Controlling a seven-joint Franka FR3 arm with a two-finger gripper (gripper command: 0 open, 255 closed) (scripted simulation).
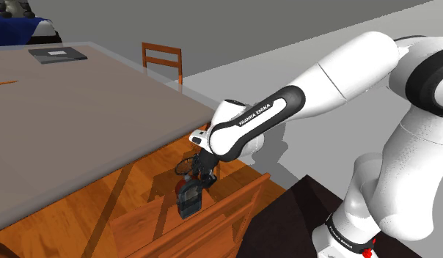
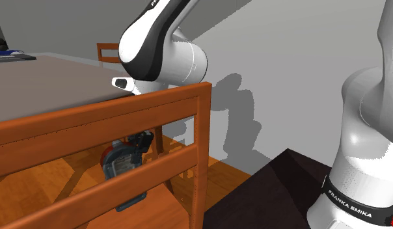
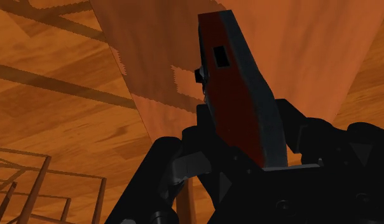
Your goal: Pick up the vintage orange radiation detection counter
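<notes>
The radiation counter (image 1: 188,199) is a small dark case with an orange-red face and a grey rim. It hangs below the table edge, over the wooden chair's seat. My gripper (image 1: 201,171) is shut on its upper end. In the second exterior view the counter (image 2: 116,160) shows between the slats of a chair back, with the gripper (image 2: 140,143) right beside it. In the wrist view the orange-red face (image 3: 234,102) stands up between the two black fingers (image 3: 184,167), and the gripper (image 3: 245,156) clasps it.
A grey-topped table (image 1: 81,110) lies just beside the arm. A wooden chair back (image 2: 123,120) stands close in front of the counter, and another chair (image 1: 163,59) is at the far side. A dark flat thing (image 1: 57,53) lies on the table. The stand (image 1: 308,212) is at lower right.
</notes>
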